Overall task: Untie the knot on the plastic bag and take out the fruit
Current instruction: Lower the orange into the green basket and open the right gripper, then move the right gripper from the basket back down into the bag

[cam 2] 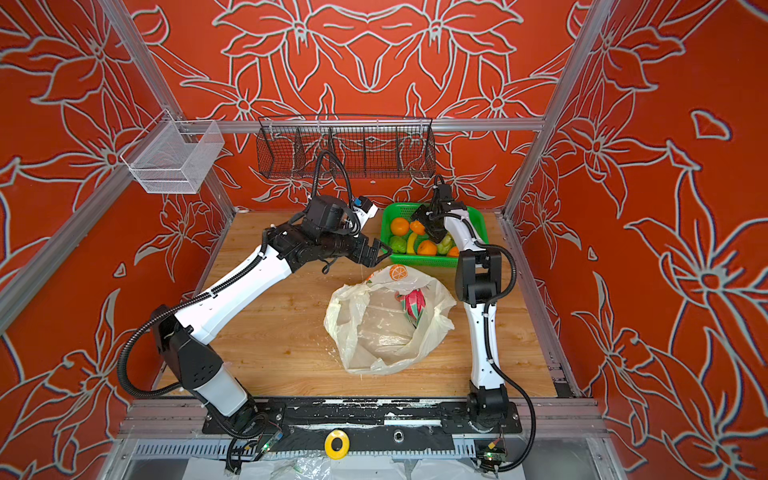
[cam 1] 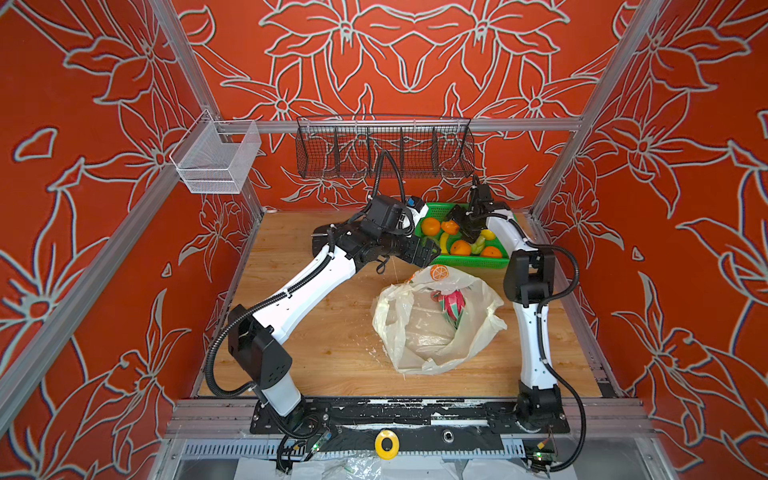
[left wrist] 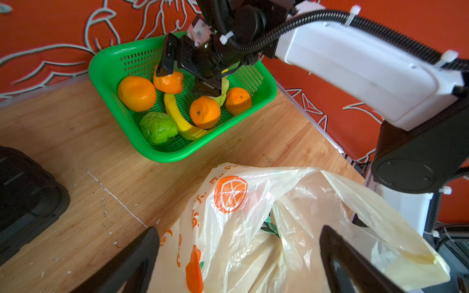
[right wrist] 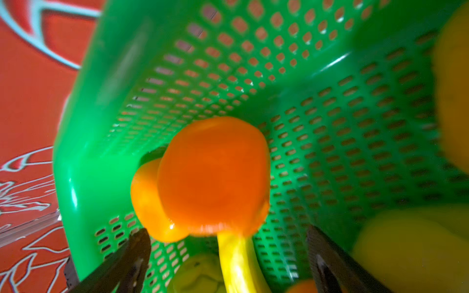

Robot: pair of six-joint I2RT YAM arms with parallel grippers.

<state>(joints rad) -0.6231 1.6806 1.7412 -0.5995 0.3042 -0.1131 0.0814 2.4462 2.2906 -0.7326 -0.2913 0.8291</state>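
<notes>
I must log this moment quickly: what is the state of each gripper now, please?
Left gripper: open, empty, near the plastic bag.
Right gripper: open, empty, above an orange fruit in the green basket.

1 dragon fruit (cam 2: 412, 305), seemingly alone, lies in the open plastic bag (cam 2: 365, 332).

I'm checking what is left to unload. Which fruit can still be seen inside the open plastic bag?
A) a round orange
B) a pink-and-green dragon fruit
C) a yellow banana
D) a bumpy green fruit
B: in a top view the pink-and-green dragon fruit lies inside the open plastic bag, and no other fruit shows in it.
</notes>
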